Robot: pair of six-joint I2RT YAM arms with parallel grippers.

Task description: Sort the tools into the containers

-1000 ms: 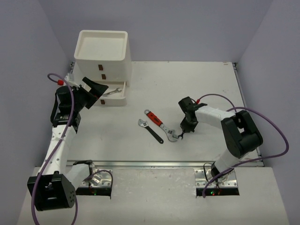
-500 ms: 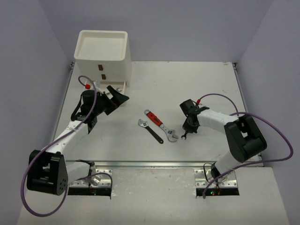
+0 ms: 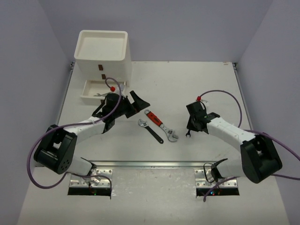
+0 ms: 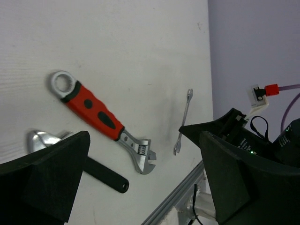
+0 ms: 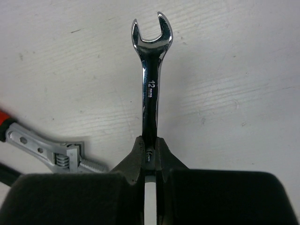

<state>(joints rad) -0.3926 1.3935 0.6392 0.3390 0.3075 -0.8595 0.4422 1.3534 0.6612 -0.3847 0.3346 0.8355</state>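
Observation:
The white stacked box unit (image 3: pixel 102 56) stands at the back left, tray on top, its lowest drawer (image 3: pixel 89 90) pulled open with a silver tool inside. A red-handled adjustable wrench (image 3: pixel 158 123) and a black-handled one (image 3: pixel 152 131) lie mid-table; both show in the left wrist view, red (image 4: pixel 96 108) and black (image 4: pixel 104 172). My left gripper (image 3: pixel 139 101) is open and empty, just left of them. My right gripper (image 3: pixel 189 129) is shut on a slim silver combination wrench (image 5: pixel 151 84), held low over the table right of the red wrench's head (image 5: pixel 56 152).
Purple cables loop from both arms. A metal rail (image 3: pixel 150 164) runs along the table's near edge. Walls close the left, back and right sides.

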